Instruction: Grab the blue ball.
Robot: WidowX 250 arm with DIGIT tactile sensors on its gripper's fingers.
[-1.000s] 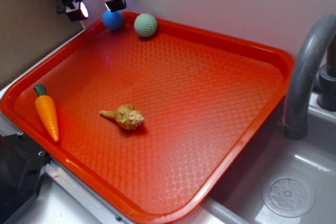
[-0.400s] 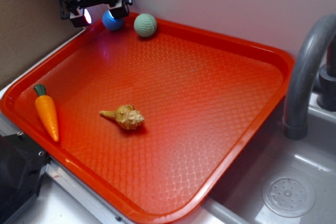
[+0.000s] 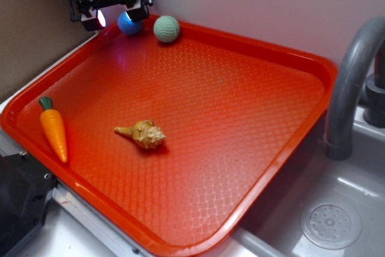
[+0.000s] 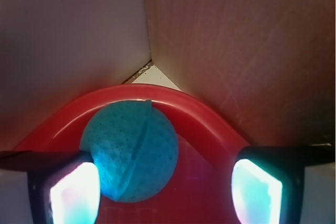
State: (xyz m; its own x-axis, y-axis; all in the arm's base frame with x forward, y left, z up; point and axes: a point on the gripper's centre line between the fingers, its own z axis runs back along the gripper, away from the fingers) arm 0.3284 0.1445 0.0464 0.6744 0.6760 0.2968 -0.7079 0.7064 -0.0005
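From the outside view, the red tray (image 3: 289,58) is the big thing to look at. The blue ball (image 3: 128,24) sits in the tray's far left corner, right by the rim. The green ball (image 3: 166,29) is just beside it, along the same far rim. The carrot (image 3: 53,129) lies by the tray's near left edge, and the shell (image 3: 143,135) lies near the middle. The tool (image 3: 116,14) hangs over the corner, at the blue ball.

In the wrist view, the blue ball (image 4: 131,150) sits against the tray's curved rim (image 4: 199,114). The tool's two pads are apart. The ball is close to one pad (image 4: 73,192) and far from the other.

I think this is the step of lining up. Next the tool should slide so the ball sits in the middle, go down, then squeeze.
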